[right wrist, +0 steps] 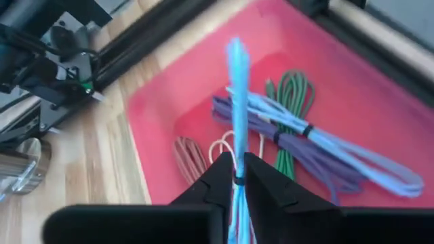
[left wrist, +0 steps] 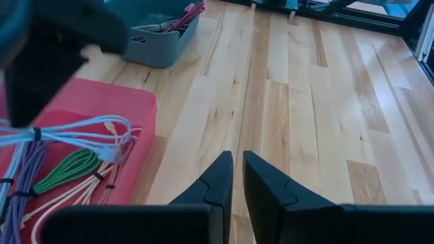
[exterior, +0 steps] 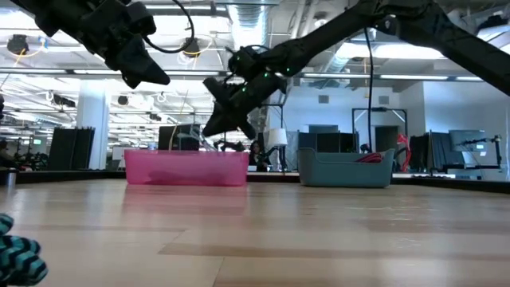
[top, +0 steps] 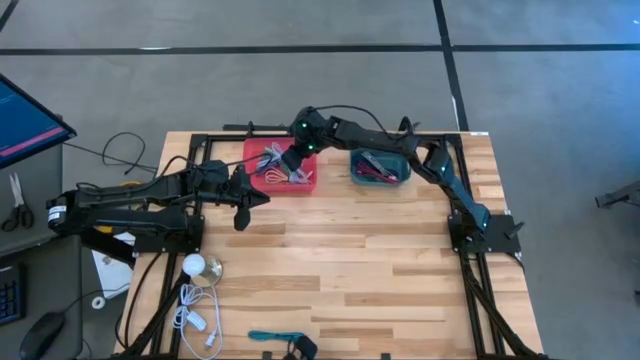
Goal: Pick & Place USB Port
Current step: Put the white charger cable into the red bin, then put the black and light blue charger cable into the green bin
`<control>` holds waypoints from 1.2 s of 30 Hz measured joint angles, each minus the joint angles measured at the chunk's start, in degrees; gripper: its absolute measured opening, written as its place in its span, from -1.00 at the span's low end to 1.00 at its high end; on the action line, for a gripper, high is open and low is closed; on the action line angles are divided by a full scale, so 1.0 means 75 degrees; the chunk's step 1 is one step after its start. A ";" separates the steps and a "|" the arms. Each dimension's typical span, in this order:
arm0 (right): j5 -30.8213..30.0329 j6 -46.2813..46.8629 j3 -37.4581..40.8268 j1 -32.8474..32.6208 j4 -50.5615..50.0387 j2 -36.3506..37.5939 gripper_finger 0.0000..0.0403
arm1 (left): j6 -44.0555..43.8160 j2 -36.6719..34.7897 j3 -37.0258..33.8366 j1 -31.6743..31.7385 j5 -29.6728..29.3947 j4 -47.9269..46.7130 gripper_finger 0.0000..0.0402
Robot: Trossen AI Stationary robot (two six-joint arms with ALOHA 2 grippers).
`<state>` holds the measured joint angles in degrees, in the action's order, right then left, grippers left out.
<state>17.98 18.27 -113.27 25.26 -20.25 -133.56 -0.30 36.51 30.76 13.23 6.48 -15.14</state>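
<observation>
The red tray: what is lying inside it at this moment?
Inside the red tray lie bundled cables: purple, green, pink and light blue. The right gripper pinches one light blue cable above them. What lies under the bundles is covered.

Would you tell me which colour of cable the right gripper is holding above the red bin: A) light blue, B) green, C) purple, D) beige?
A: the right gripper pinches a light blue cable between its fingers, above the red bin.

Right end effector pinches closed, arm reaching far forward; left end effector hovers, fingers together.
</observation>
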 joint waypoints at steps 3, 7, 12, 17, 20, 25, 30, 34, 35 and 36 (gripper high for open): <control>-0.0006 -0.0316 0.0000 -0.0042 -0.0015 0.0245 -0.77 | 0.0000 0.0000 0.0000 0.0000 0.0000 -0.0003 -0.83; 0.0003 -0.0847 0.0000 -0.0180 -0.0014 0.0799 -0.70 | 0.0000 0.0000 0.0000 0.0000 0.0000 -0.0003 -0.83; 0.0000 -0.1369 -0.0003 -0.0397 -0.0097 0.1462 -0.70 | 0.0000 0.0000 0.0000 0.0000 0.0000 -0.0003 -0.83; -0.0005 -0.1735 -0.0006 -0.0621 -0.0910 0.2153 -0.70 | 0.0000 0.0000 0.0000 0.0000 0.0000 -0.0006 -0.83; -0.0004 -0.1898 -0.0006 -0.0795 -0.1696 0.2436 -0.70 | 0.0000 0.0000 0.0000 0.0000 0.0000 -0.0006 -0.83; -0.0005 -0.1994 -0.0003 -0.1208 -0.3342 0.2798 -0.70 | 0.0000 0.0000 0.0000 0.0000 0.0000 -0.0006 -0.83; -0.0063 -0.2508 0.0000 -0.1829 -0.4788 0.2853 -0.70 | 0.0000 0.0000 0.0000 0.0000 0.0000 -0.0009 -0.83; -0.0934 -0.3218 0.0104 -0.2539 -0.5125 0.2862 -0.71 | -0.0003 0.0000 0.0000 0.0000 0.0127 -0.0011 -0.83; -0.1179 -0.3332 0.0142 -0.2712 -0.5181 0.2862 -0.72 | -0.0003 0.0000 0.0000 0.0000 0.0213 -0.0012 -0.83; -0.1371 -0.3402 0.0150 -0.2874 -0.5299 0.2859 -0.73 | -0.0003 0.0000 0.0000 -0.0004 0.0335 -0.0011 -0.83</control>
<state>7.70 -7.24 -112.15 3.70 -59.99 -112.12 -0.32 36.51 30.76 13.21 9.00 -15.22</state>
